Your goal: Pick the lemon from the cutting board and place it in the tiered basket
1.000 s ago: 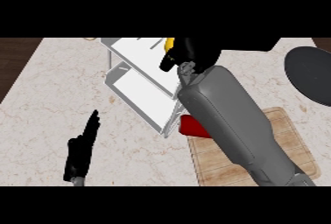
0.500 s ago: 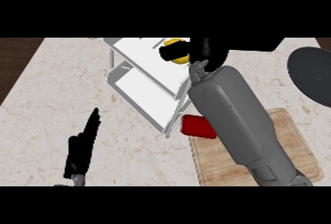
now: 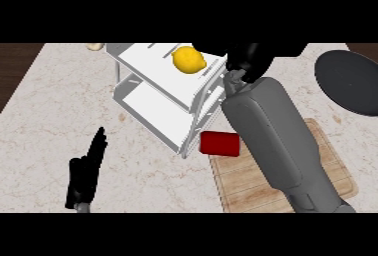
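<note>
1. At the top of the head view, the right robot hand sits at the end of its grey forearm, above the upper right edge of the white tiered wire basket; whether its black fingers are spread or curled cannot be told, and nothing shows within them.
2. Just left of that hand, the round yellow lemon lies on the basket's upper tray, apart from the hand.
3. The basket stands tilted in the view, its lower tray reaching down and left toward the middle of the pale speckled stone desk.
4. Beside the basket's lower right corner is a red cylindrical cup, lying at the upper left corner of the light wooden cutting board; the right forearm crosses over much of the board.
5. A dark round plate lies near the desk's right edge, well apart from the basket.
6. At lower left, the left robot hand rests over the desk with its fingers straight and holding nothing, well apart from the basket.
</note>
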